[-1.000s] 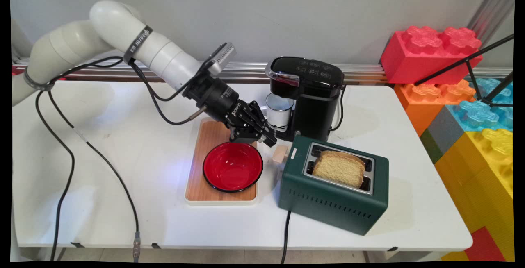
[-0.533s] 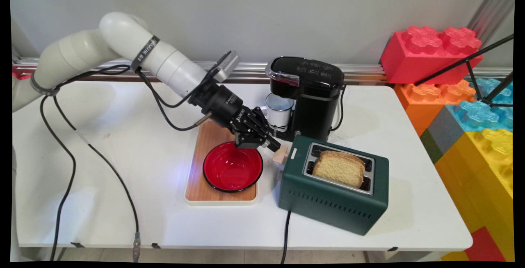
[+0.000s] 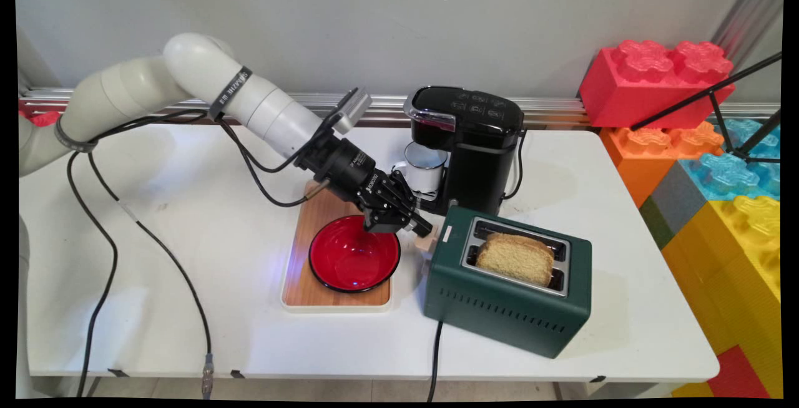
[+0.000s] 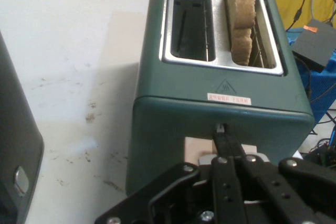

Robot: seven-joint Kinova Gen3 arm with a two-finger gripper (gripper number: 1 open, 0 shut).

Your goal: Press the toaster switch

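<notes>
Only one toaster (image 3: 507,289) slot is filled — bread (image 3: 515,259) inside — hand (image 3: 419,231) alongside

Overhead main view and close hand view share the toaster (image 3: 507,279) (image 4: 220,77).

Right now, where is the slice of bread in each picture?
Main view: the tan slice of bread stands in the near slot of the green metal toaster, right of centre.
Hand view: the slice is at the top, in the right-hand slot.
Shared landmark: the toaster's pale lever, at the tool.
</notes>
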